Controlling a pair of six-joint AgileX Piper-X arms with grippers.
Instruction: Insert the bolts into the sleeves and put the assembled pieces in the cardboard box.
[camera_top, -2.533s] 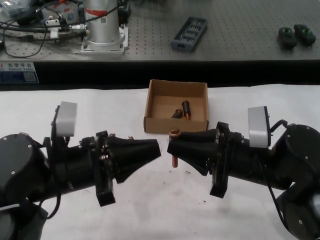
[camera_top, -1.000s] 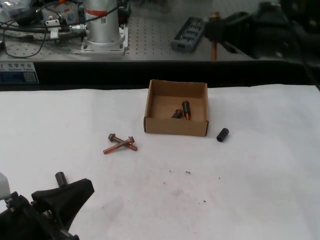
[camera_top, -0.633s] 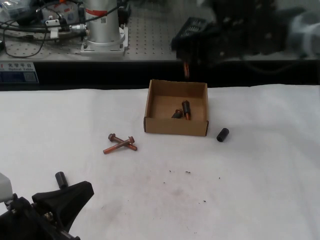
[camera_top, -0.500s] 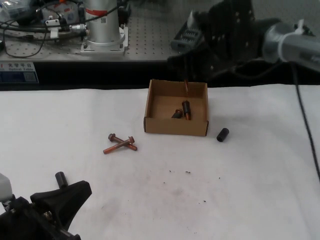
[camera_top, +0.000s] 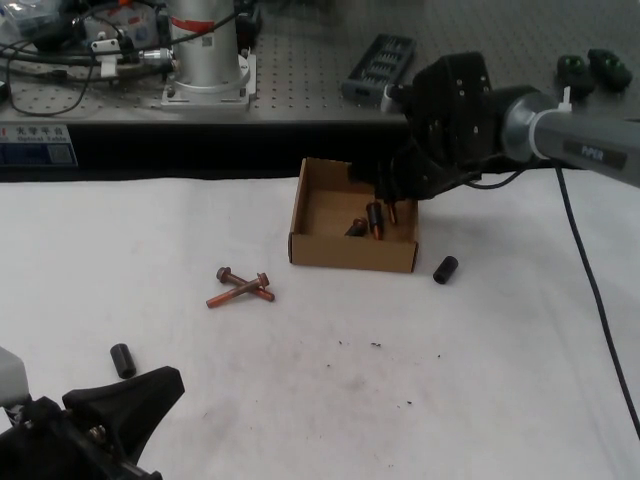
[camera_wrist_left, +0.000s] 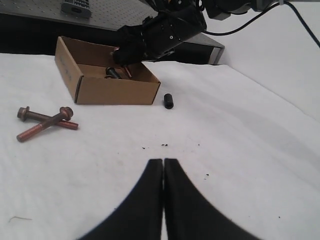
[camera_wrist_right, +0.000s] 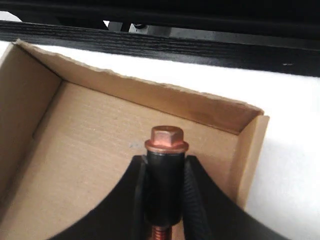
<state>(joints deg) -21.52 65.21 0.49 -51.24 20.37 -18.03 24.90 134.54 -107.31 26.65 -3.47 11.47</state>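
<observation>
The right gripper (camera_top: 388, 197) was facing the left one in front of the cardboard box (camera_top: 350, 254) a short time ago. It has since lifted away, passed over the bench behind, and is now hanging low over the far right part of the box. The left gripper (camera_wrist_left: 163, 166) has drawn back to the near left corner, and its fingers are pressing together with nothing between them.

The right gripper is clamping an assembled piece (camera_wrist_right: 163, 186): a black sleeve with the copper bolt head (camera_wrist_right: 166, 138) standing out of it, upright above the box floor and near the back wall. I judge that the insertion is done for this piece and that only the release into the box is remaining.

Inside the box, one finished piece (camera_top: 372, 219) is already lying. A dark thing is sitting just beside it, but I cannot tell what it is.

Outside the box, two loose bolts (camera_top: 240, 286) are lying crossed on the white sheet (camera_top: 500, 380). One empty sleeve (camera_top: 446, 269) is waiting just beside the front right corner of the box. Another sleeve (camera_top: 122, 359) is standing near the left gripper, so more pairs are waiting to be joined.
</observation>
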